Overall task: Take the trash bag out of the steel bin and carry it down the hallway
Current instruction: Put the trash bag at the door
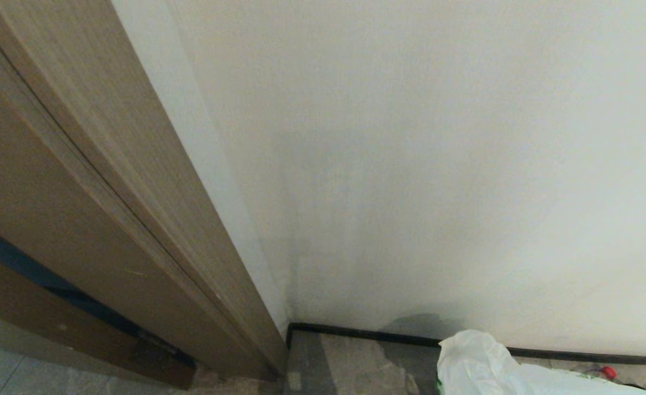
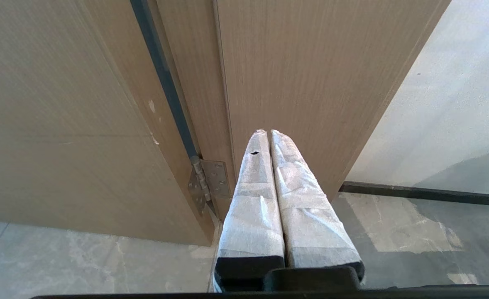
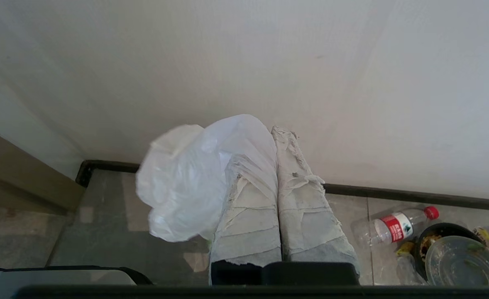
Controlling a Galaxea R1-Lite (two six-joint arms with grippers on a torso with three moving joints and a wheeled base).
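The trash bag (image 3: 186, 182) is a crinkled milky-white plastic film. It bunches beside and drapes over one tape-wrapped finger of my right gripper (image 3: 275, 131), which is shut with the film pinched between its fingers. In the head view the trash bag (image 1: 482, 362) shows at the bottom right, above the floor by the white wall. My left gripper (image 2: 268, 132) is shut and empty, pointing at a wooden door (image 2: 290, 83) near its hinge (image 2: 207, 182). The steel bin is out of view. Pale glossy floor tiles (image 2: 82, 257) lie below.
The wooden door (image 1: 81, 192) stands at the left, meeting the white wall with dark skirting (image 1: 356, 333). Loose rubbish lies on the floor by the wall: a clear bottle with a red cap (image 3: 394, 226), a black bowl (image 3: 439, 236) and a clear lid (image 3: 460, 261).
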